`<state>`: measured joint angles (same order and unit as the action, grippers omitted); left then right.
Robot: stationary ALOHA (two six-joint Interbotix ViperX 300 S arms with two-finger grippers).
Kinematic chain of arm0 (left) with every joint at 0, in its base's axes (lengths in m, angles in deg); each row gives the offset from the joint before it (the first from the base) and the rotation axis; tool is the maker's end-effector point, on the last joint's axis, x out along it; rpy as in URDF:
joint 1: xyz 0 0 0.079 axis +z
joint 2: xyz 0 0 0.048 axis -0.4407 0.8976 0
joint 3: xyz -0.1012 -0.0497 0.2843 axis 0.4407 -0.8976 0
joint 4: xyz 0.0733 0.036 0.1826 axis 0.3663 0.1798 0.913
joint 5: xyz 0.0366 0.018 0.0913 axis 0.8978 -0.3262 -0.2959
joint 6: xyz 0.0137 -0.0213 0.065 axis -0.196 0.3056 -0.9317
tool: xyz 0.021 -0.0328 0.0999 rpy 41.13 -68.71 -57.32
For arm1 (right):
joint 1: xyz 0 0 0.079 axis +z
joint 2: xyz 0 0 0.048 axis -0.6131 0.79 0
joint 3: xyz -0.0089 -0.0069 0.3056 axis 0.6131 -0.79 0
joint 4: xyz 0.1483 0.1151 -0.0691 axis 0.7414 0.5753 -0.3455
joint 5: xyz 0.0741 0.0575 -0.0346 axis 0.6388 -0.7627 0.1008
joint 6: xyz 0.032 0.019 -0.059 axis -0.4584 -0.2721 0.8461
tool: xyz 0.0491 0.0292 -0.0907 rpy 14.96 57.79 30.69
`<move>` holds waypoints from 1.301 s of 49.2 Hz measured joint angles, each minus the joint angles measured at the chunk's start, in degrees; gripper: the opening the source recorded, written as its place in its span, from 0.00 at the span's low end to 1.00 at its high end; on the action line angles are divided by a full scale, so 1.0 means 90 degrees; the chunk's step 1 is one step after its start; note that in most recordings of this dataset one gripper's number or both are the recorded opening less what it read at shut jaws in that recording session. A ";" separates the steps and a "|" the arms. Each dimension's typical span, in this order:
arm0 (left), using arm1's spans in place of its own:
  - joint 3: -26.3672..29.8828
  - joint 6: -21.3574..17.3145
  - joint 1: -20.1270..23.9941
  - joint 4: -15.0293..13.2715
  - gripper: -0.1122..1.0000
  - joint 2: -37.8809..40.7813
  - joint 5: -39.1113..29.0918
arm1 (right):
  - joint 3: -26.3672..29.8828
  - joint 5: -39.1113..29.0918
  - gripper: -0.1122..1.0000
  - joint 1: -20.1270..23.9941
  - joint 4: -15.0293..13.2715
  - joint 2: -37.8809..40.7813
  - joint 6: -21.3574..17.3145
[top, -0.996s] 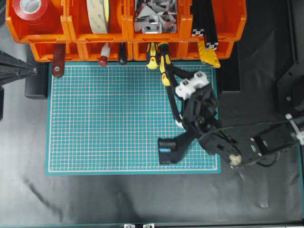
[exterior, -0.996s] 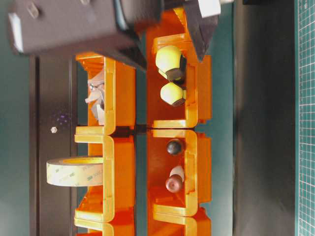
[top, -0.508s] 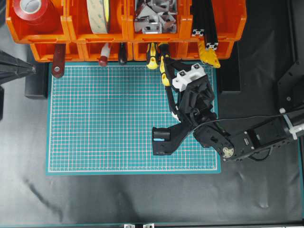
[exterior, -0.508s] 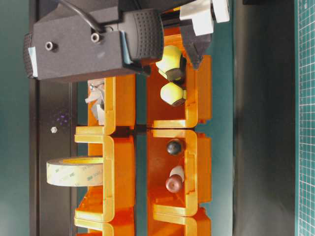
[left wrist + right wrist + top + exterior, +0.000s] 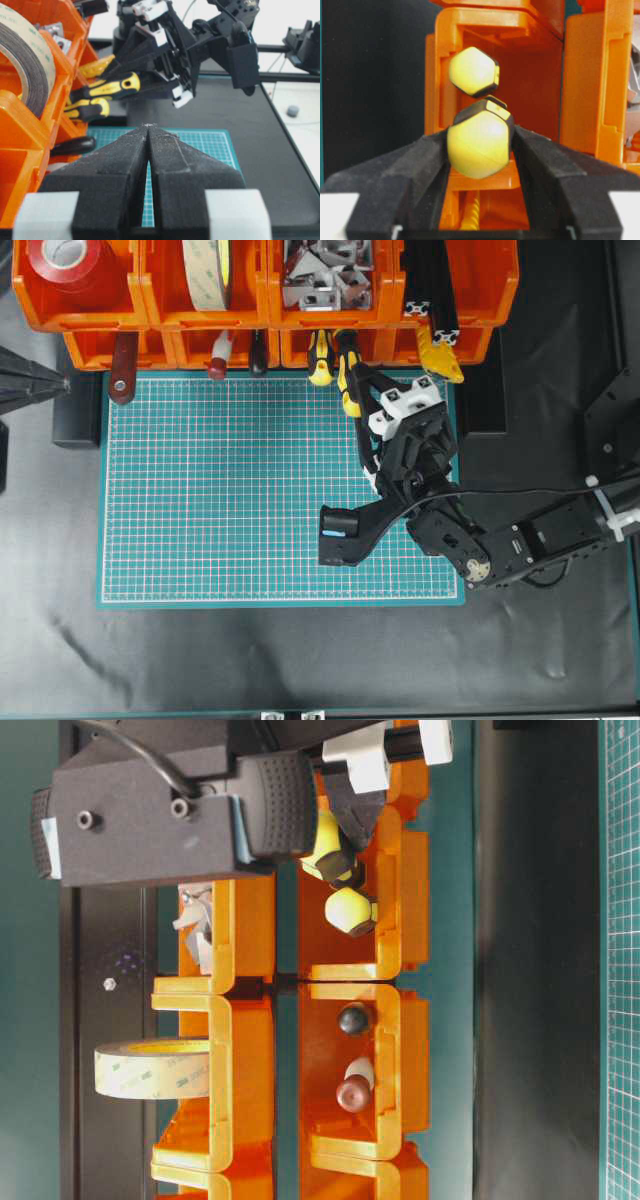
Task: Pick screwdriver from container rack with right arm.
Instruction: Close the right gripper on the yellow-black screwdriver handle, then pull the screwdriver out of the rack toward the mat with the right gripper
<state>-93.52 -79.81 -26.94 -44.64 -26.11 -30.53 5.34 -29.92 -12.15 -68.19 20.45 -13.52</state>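
Bench (image 5: 250, 660) black, green cutting mat (image 5: 220, 500) just in front of the orange rack (image 5: 150, 315). Right arm (image 5: 520, 540) reaches over the mat to the rack's lower row. Right arm fingers (image 5: 440, 165) clamped on both sides of the screwdriver (image 5: 479, 145) handle, which sticks out of a lower bin beside the shorter screwdriver (image 5: 473, 71). Left arm fingers (image 5: 125, 165) pressed together, holding nothing, beside the rack.

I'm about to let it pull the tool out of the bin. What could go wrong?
The right gripper holds the screwdriver only near its rounded butt end, so it might slip or tilt. The shorter screwdriver lies close beside it in the same bin of the container rack and could be dragged out.
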 measured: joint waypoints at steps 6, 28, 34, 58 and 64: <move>0.0000 0.0010 0.0000 0.0000 0.10 -0.0010 0.0000 | 0.0049 -0.0156 0.44 0.0010 0.0068 0.0000 0.0010; 0.0000 0.0010 0.0000 0.0000 0.10 -0.0010 0.0000 | 0.0127 -0.0566 0.44 0.0283 0.0469 0.0000 0.0059; 0.0000 0.0000 0.0000 0.0000 0.10 -0.0010 0.0000 | 0.0137 -0.0664 0.44 0.0430 0.0771 0.0010 0.0088; 0.0000 0.0010 0.0000 0.0000 0.10 -0.0010 -0.0010 | 0.0615 -0.2168 0.44 0.1475 0.1279 0.0186 0.0098; -0.0010 0.0010 -0.0010 0.0000 0.10 -0.0010 0.0000 | 0.0840 -0.2549 0.44 0.1738 0.1318 0.0244 0.0117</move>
<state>-93.61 -79.72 -27.03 -44.64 -26.20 -30.53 12.89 -52.85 3.50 -56.32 22.65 -12.46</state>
